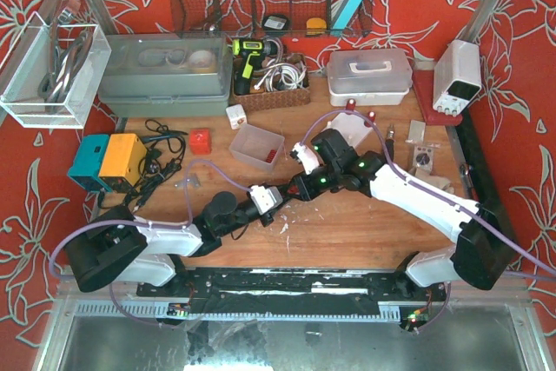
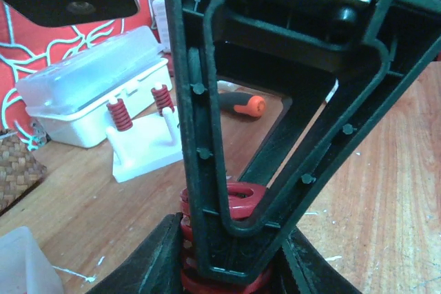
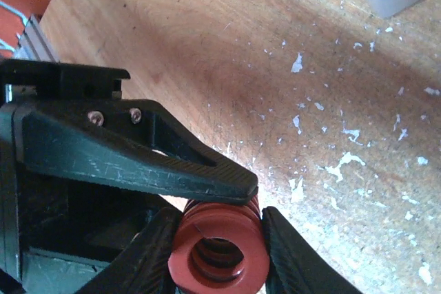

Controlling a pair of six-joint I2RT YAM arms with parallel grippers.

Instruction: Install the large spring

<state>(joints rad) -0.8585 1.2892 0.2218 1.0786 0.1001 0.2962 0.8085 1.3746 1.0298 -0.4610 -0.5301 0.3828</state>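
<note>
The wooden table (image 1: 347,232) carries everything. On its far side is a white stand (image 2: 141,153) with two small red springs (image 2: 118,115) seated on its pegs. It looks like the likely home for the part, though I cannot tell which peg is meant for it.

The left gripper (image 2: 231,270) is pressed together on the large spring (image 3: 185,256), with its jaws on opposite sides of the coils. The right gripper (image 3: 219,242) comes at the same spring crosswise. In the right wrist view its jaws lie against the coils on either side, so it pinches the spring too, though I cannot tell how firmly. The spring hangs between the two tools over the middle of the table, well apart from the stand. One open end shows in the right wrist view.

The spring looks thick-wired and made of steel, so I judge it stiff, fairly heavy for its size and in no way fragile. The painted coils are round and smooth, so an off-centre pinch could make it roll or shoot out. The best hold is probably square across the middle of the body, leaving one end bare to slide over a peg. Two crossing grips leave little room on so short a body, so one should be firm before the other lets go.
</note>
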